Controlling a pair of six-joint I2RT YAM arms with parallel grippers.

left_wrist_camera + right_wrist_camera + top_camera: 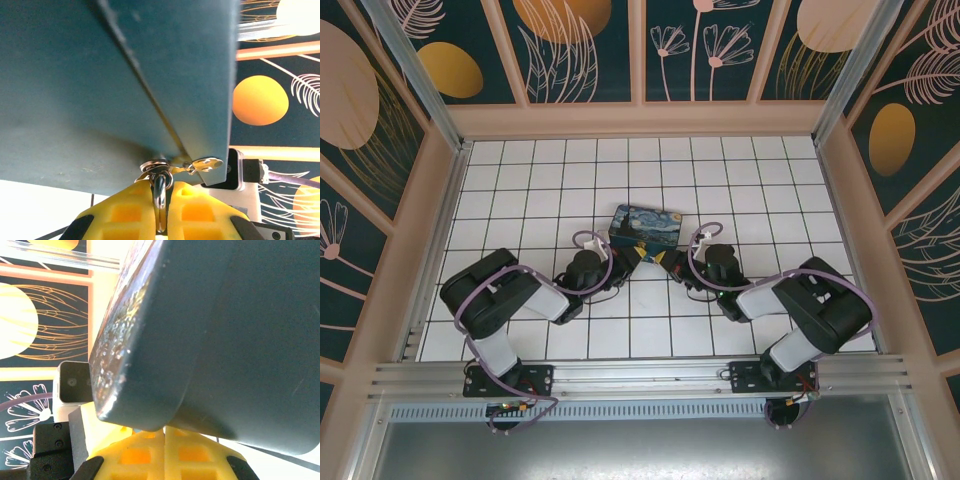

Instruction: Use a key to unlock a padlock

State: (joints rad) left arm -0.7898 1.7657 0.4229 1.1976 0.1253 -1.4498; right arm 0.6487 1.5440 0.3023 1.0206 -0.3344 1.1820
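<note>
— What do the arms look like?
— The left arm [505,295] and right arm [815,300] have black shells with pale grey links, and each is looped by a lilac cable [595,240].
— And the ends?
— The left pincer [161,187] and right pincer [164,431] have chunky yellow fingers [125,215] with square recesses. There's a white camera block [74,382] above a black, screwed mount [50,442].

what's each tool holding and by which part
left tool pinches what looks like the padlock by its silvery loop, under the box corner; right tool shut, hold cannot be told

Matt dark-blue box [100,90], shiny silvery metal ring [159,190], yellow plastic jaws.
</note>
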